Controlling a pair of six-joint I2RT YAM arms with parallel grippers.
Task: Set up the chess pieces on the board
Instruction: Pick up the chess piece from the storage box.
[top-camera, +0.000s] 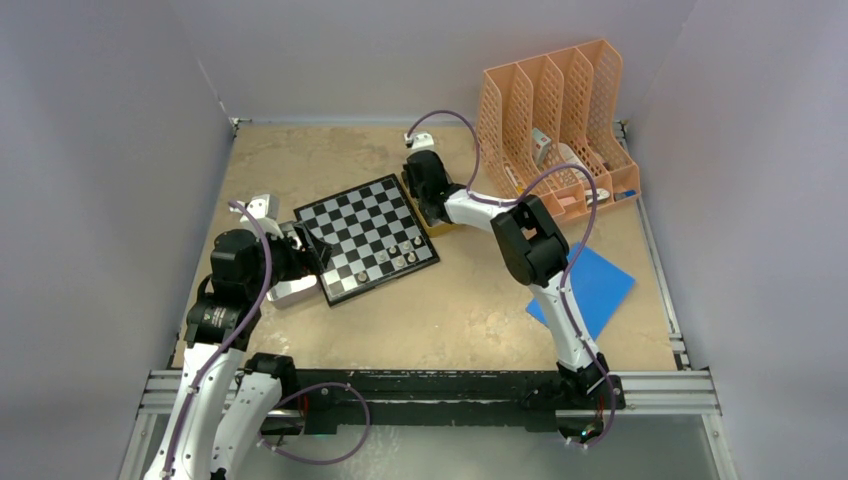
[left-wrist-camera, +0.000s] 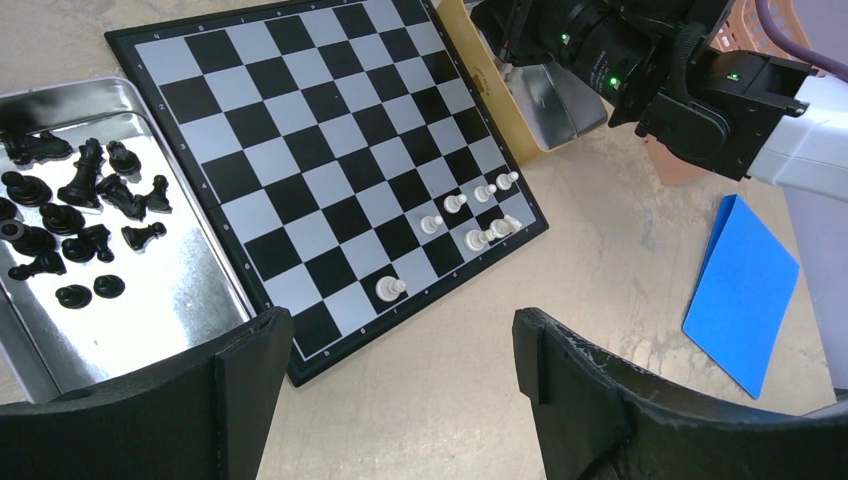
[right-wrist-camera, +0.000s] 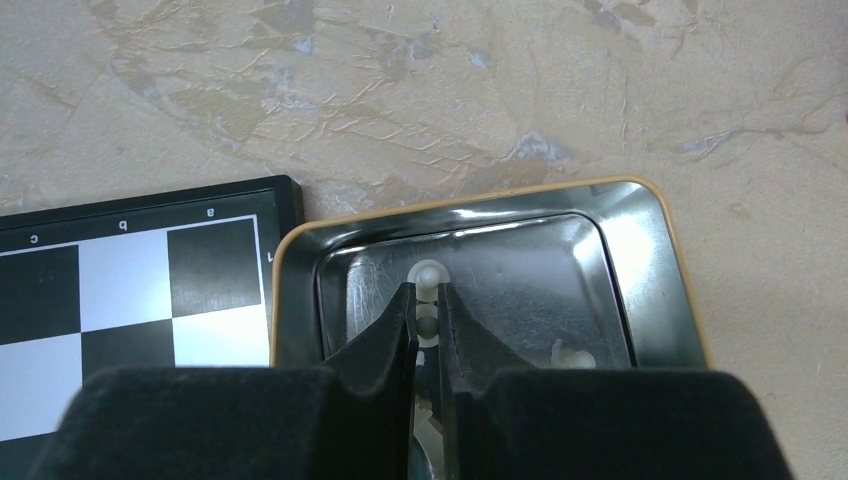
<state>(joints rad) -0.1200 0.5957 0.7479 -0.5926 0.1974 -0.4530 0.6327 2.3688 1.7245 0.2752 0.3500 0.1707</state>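
Observation:
The black-and-white board (top-camera: 365, 235) lies mid-table, also in the left wrist view (left-wrist-camera: 300, 150) and the right wrist view (right-wrist-camera: 120, 290). Several pale pieces (left-wrist-camera: 455, 203) stand near its right corner. Black pieces (left-wrist-camera: 80, 200) lie in a shiny metal tray (left-wrist-camera: 190, 290) left of the board. My left gripper (left-wrist-camera: 400, 360) is open and empty above the board's left edge. My right gripper (right-wrist-camera: 428, 295) is shut on a pale pawn (right-wrist-camera: 428, 272) inside a tan-rimmed metal tray (right-wrist-camera: 620, 260) at the board's far right side. Another pale piece (right-wrist-camera: 565, 353) lies in that tray.
An orange file rack (top-camera: 555, 120) stands at the back right. A blue sheet (top-camera: 590, 285) lies on the table right of the right arm. The right arm (left-wrist-camera: 700, 90) hangs over the tan-rimmed tray. Grey walls enclose the table on three sides.

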